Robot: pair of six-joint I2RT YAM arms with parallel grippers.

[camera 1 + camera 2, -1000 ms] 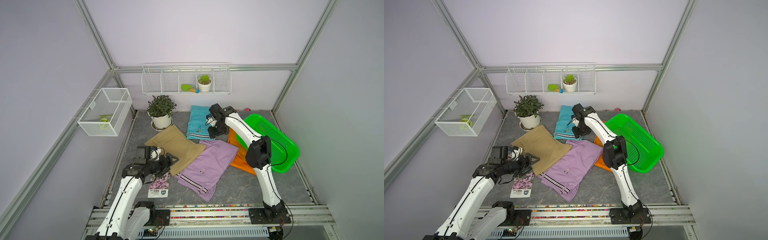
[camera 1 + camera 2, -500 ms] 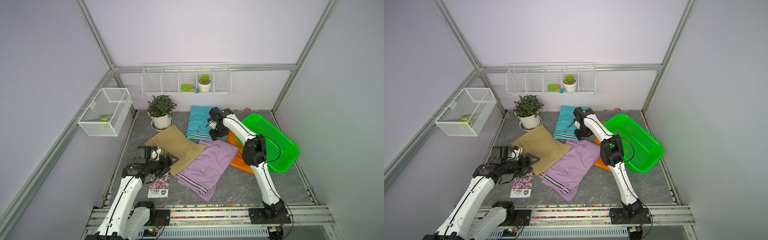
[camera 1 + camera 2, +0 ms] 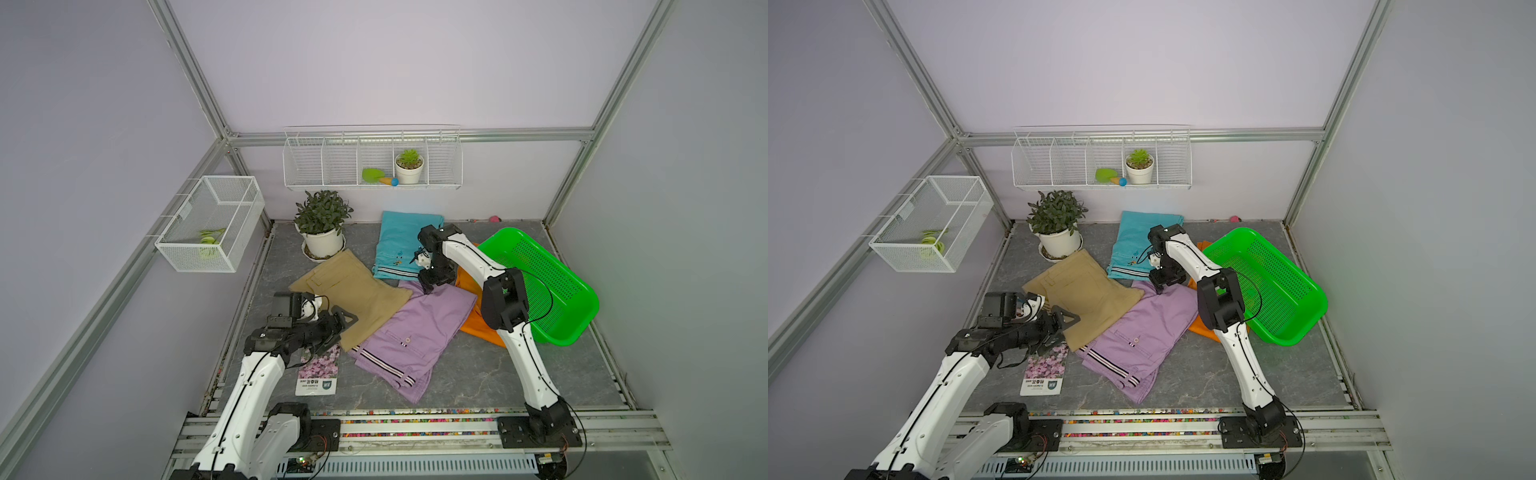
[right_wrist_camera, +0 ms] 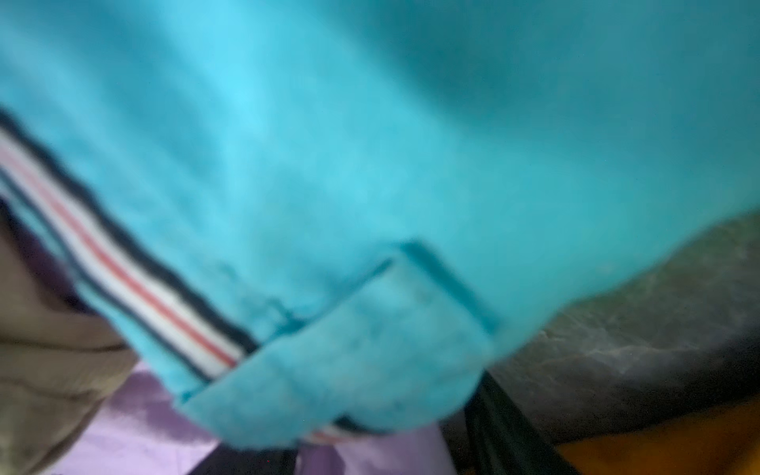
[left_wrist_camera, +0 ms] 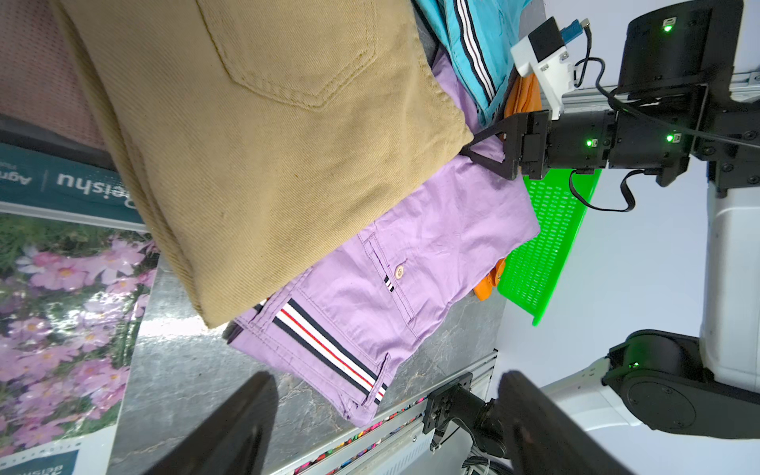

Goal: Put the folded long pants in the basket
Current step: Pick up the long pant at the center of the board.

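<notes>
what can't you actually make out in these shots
- Orange pants: mostly hidden in both top views, under the lilac pants and behind the right arm.
- Right end effector: the right wrist view is blurred, but it is not gripping the turquoise pants.
- Green item in the side wire basket: too small, behind mesh, in both top views.
- Pink thing by the back wall: too small in both top views.

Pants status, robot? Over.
Fingers open on left gripper and right gripper. Right one at turquoise pants hem, not gripping. Nothing in basket. Nothing seen blocking.
</notes>
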